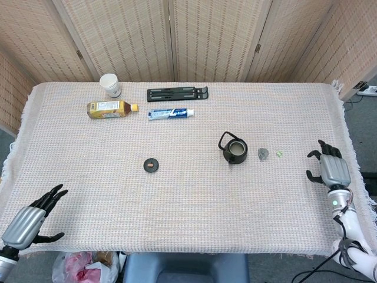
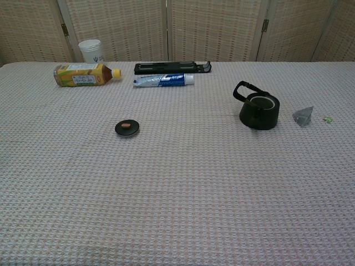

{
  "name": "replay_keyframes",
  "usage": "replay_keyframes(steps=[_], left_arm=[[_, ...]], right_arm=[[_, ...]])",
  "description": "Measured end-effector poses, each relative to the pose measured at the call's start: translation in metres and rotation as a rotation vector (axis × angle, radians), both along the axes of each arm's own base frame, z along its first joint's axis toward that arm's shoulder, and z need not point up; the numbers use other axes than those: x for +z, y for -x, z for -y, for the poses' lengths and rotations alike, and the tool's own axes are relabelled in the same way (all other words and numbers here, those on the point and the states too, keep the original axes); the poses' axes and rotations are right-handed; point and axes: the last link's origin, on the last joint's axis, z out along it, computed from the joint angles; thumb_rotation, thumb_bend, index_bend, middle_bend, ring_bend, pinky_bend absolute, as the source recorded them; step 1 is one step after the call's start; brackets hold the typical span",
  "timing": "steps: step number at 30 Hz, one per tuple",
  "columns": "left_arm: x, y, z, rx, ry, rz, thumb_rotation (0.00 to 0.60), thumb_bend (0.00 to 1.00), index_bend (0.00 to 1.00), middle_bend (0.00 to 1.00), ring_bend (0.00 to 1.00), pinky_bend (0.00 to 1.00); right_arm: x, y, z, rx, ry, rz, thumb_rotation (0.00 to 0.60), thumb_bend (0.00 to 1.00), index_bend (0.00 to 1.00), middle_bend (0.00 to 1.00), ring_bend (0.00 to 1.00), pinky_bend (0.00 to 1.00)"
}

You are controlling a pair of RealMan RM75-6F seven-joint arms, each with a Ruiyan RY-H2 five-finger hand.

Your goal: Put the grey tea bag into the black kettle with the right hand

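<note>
The grey tea bag (image 1: 263,154) lies on the tabletop (image 1: 188,194) just right of the black kettle (image 1: 234,150), apart from it: a small crumpled pyramid, its green tag (image 1: 279,154) a little further right. The kettle stands upright and lidless, mouth open, likely so the bag can drop straight in; its lid (image 1: 152,164) sits well to its left. The right hand (image 1: 330,169), empty with fingers apart, hovers well right of the kettle. The left hand (image 1: 30,219), also empty and spread, hangs far off to the kettle's left.

The head view looks steeply down from high above the near edge, taking in the whole table (image 1: 188,194). The chest view sits low and close, facing the folding screen (image 2: 216,27); both share the tabletop
</note>
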Motion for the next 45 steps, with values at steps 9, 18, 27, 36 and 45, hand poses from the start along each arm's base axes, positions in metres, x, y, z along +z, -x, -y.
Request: replay_keyframes(steps=[9,18,27,36,45], left_arm=[[0.001,0.001,0.002,0.011,0.022,0.007,0.600,0.10,0.00,0.01,0.14,0.33],[0.004,0.003,0.001,0.012,0.033,0.015,0.600,0.10,0.00,0.01,0.14,0.33],[0.005,0.004,-0.001,0.017,0.042,0.022,0.600,0.10,0.00,0.01,0.14,0.33],[0.004,0.005,-0.002,0.020,0.054,0.024,0.600,0.10,0.00,0.01,0.14,0.33],[0.005,0.007,-0.003,0.027,0.062,0.028,0.600,0.10,0.00,0.01,0.14,0.33]], right_arm=[[-0.040,0.000,0.036,-0.020,-0.018,-0.014,0.600,0.30,0.35,0.00,0.00,0.00],[-0.067,-0.015,0.067,-0.004,-0.039,-0.013,0.600,0.31,0.36,0.00,0.00,0.00],[-0.079,-0.021,0.077,-0.002,-0.052,-0.012,0.600,0.31,0.38,0.00,0.00,0.00],[-0.085,-0.021,0.081,-0.006,-0.052,-0.019,0.600,0.31,0.41,0.00,0.00,0.00],[-0.091,-0.020,0.083,-0.010,-0.060,-0.039,0.600,0.31,0.41,0.00,0.00,0.00]])
